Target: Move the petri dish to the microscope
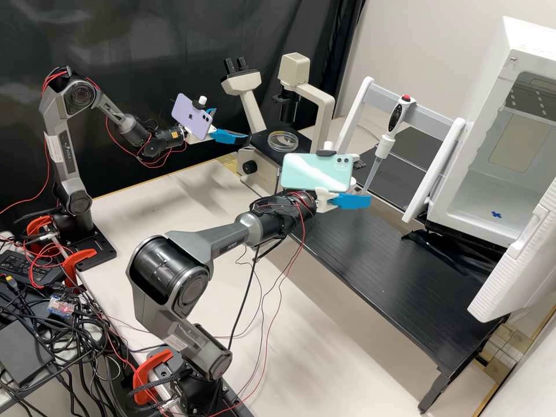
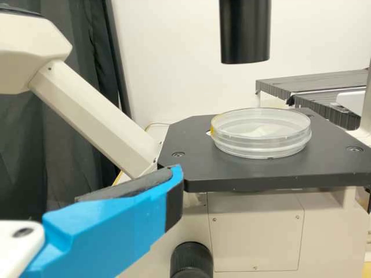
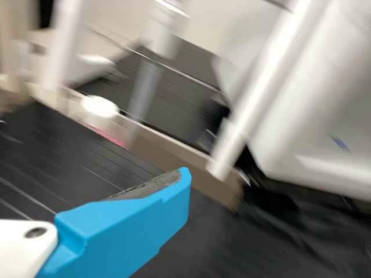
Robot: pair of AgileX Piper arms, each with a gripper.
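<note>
The clear petri dish (image 1: 282, 142) lies flat on the black stage of the microscope (image 1: 319, 110). My left gripper (image 1: 230, 125) is open beside the stage, its fingers apart and not touching the dish. In the left wrist view, the dish (image 2: 261, 145) rests on the stage (image 2: 203, 172), with the left gripper (image 2: 119, 223) in front at one side. My right gripper (image 1: 346, 201) is above the black raised platform, on the other side of the microscope; it appears in the right wrist view (image 3: 124, 231) over that platform.
A pipette (image 1: 385, 136) hangs on a white-framed stand (image 1: 359, 107) beyond the right gripper. The white open chamber (image 1: 504, 191) stands at the right. A white-capped container (image 3: 99, 110) sits near the platform's edge. The microscope's black tube (image 2: 246, 29) hangs over the stage.
</note>
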